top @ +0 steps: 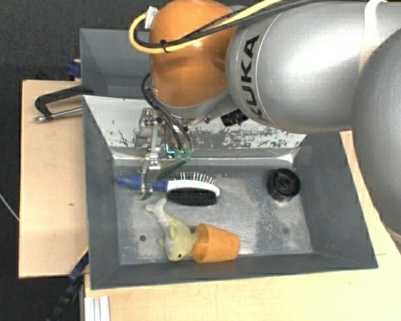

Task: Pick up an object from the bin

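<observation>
The task was in its opening part, and by the look of things nothing had been lifted. The gripper (147, 179) was low in the grey bin (334, 246), toward 9 o'clock of the floor, right at the blue handle (128, 183) of a hairbrush (194, 194). The brush's white-and-black bristled head pointed toward 3 o'clock. Whether the gripper was apart, together or clamped on the handle could not be told, because the wrist hardware and cables crowded that spot. The brush appeared to lie flat on the bin floor, so I judged it not yet raised.

The other things lay untouched:
- A black round knob-like piece (283, 184) sat well apart at 3 o'clock.
- An orange cup (217, 244) lay on its side at 6 o'clock.
- A pale yellowish soft toy (174, 238) lay at 7 o'clock, touching the cup.

What seemed left was a sure hold on the brush handle and then lifting it clear of the bin's walls.
</observation>
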Controlling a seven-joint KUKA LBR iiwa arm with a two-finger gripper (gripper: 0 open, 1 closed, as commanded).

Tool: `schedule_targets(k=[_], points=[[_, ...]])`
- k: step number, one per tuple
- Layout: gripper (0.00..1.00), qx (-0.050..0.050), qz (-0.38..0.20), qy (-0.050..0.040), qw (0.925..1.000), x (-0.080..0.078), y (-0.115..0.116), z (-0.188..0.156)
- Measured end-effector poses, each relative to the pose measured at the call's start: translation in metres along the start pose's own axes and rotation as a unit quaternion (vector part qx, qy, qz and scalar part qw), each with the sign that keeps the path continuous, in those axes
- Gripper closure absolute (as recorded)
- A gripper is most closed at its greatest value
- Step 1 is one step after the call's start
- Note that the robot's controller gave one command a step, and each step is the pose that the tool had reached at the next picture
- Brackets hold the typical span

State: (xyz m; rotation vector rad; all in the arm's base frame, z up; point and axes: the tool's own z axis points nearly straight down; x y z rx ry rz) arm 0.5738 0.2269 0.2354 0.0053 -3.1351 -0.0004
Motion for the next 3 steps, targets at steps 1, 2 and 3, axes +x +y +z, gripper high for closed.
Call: schedule_targets(k=[1, 2, 3], points=[[0.0, 0.0, -0.161, -0.0011, 0.9869, -0.025, -0.021, 0.159], [1.0, -0.001, -0.161, -0.0023, 0.987, -0.026, -0.019, 0.155], [1.0, 0.0, -0.206, -0.009, 0.9785, -0.009, -0.034, 0.0]])
